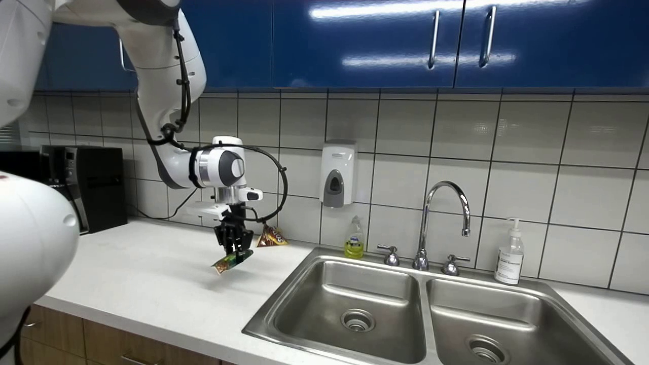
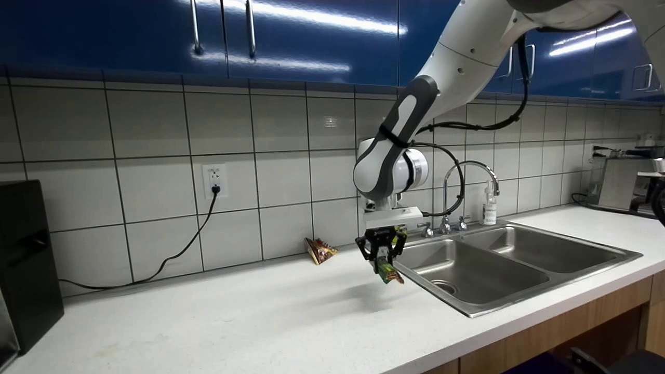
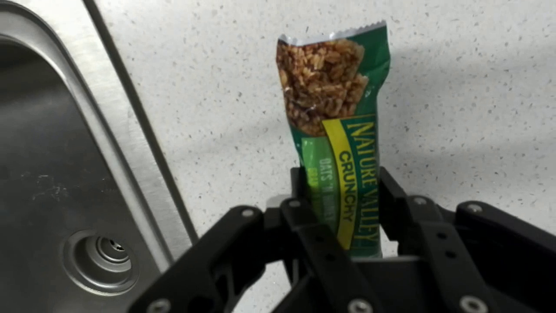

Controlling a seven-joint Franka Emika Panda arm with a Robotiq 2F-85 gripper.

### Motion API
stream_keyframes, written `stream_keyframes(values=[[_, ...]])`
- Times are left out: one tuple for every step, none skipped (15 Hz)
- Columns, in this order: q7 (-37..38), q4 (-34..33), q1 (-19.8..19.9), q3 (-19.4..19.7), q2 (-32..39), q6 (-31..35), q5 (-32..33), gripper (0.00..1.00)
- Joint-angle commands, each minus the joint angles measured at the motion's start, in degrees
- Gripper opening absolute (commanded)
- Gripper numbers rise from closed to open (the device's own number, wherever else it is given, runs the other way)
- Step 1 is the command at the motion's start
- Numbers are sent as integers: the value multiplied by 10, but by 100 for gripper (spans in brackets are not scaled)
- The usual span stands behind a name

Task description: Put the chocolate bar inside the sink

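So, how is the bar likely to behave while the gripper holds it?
Probably fairly stiff: the bar juts out of the gripper without obvious sagging. Its glossy wrapper might slip somewhat. Rolling seems unlikely, given its flat shape.

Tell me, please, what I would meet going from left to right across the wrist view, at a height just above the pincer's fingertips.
Stainless steel sink basin → its flat sink rim → white speckled countertop → Nature Valley Crunchy bar → the same countertop again.
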State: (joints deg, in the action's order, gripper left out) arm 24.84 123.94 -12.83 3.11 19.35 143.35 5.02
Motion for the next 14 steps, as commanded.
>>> stream_keyframes(values=[[17,34,7,1,-45,-21,13,15],[16,41,11,2,-51,-21,14,15],[14,51,16,4,-58,-20,13,15],[11,60,21,8,-64,-19,13,15],[11,68,27,11,-71,-18,13,15],[7,77,35,15,-77,-16,12,15],[5,86,43,19,-84,-17,12,15],[2,94,52,23,-89,-16,11,15],[-3,103,62,28,-96,-16,11,15],[-7,110,73,34,-102,-17,11,15],[-11,116,83,39,-108,-18,12,15],[-17,121,94,44,-113,-18,12,15],[-24,126,106,51,-118,-19,14,15],[-33,127,119,58,-120,-19,15,15]])
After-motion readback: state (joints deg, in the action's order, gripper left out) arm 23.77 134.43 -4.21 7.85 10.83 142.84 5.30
